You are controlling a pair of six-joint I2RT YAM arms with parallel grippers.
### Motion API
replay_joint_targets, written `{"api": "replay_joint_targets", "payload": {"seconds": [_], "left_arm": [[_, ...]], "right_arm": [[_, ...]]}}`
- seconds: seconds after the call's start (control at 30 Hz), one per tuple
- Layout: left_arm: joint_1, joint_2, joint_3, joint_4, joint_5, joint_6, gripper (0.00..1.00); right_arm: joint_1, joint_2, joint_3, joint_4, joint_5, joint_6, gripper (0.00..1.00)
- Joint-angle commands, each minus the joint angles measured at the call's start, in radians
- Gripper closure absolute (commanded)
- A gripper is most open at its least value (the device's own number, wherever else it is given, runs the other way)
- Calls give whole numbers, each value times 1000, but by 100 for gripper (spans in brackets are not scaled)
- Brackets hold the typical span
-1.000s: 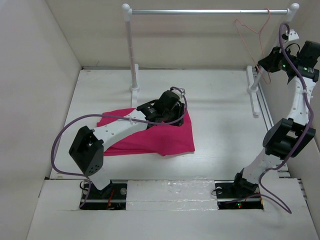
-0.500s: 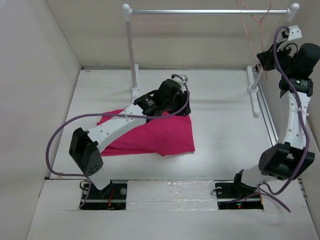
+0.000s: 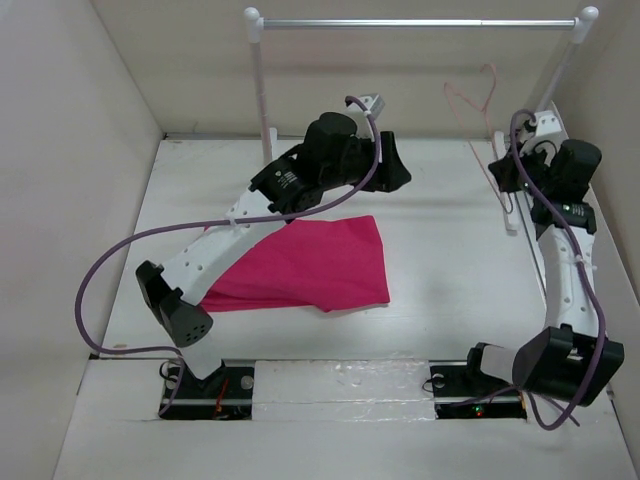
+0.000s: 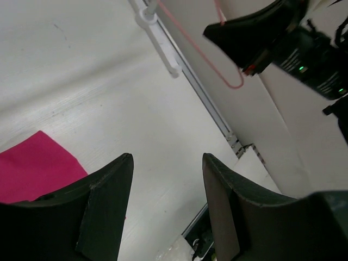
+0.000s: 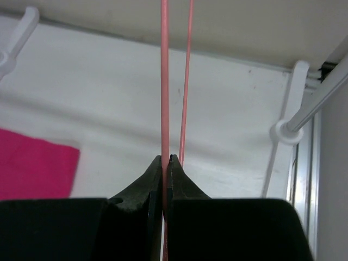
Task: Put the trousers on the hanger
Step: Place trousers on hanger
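**Fig. White table (image 3: 450, 260) enclosed by pale panels (image 3: 70, 150), a silver rail (image 3: 420, 22) standing across its far side.**
The trousers (image 3: 310, 265) are lying flat in front of the rail's left post, long axis running roughly parallel with the rail. The right gripper (image 5: 166, 159) is pinching shut on the hanger (image 5: 165, 76), holding it below the rail near the right post (hook end pointing up, clear of the rail). The left gripper (image 4: 167, 159) is hovering between rail and trousers, jaws standing apart, gripping nothing.

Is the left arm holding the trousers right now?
No: the left gripper has open, empty jaws, and the trousers lie on the table.
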Motion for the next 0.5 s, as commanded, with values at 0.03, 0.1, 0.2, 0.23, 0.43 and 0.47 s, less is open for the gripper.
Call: {"api": "replay_joint_targets", "payload": {"seconds": [0.03, 0.1, 0.2, 0.23, 0.43, 0.47], "left_arm": [[2, 16, 50, 39, 30, -30, 50], [2, 42, 50, 50, 3, -30, 50], [2, 86, 47, 70, -2, -39, 50], [2, 99, 30, 94, -1, -45, 50], [2, 223, 13, 186, 24, -88, 48], [2, 246, 13, 186, 24, -88, 48]], "right_arm": [[90, -97, -89, -23, 94, -80, 100], [121, -127, -140, -37, 128, -80, 100], [210, -172, -259, -40, 189, -60, 100], [235, -183, -287, -40, 206, -51, 100], [455, -227, -474, 7, 344, 49, 100], [456, -227, -474, 7, 344, 49, 100]]}}
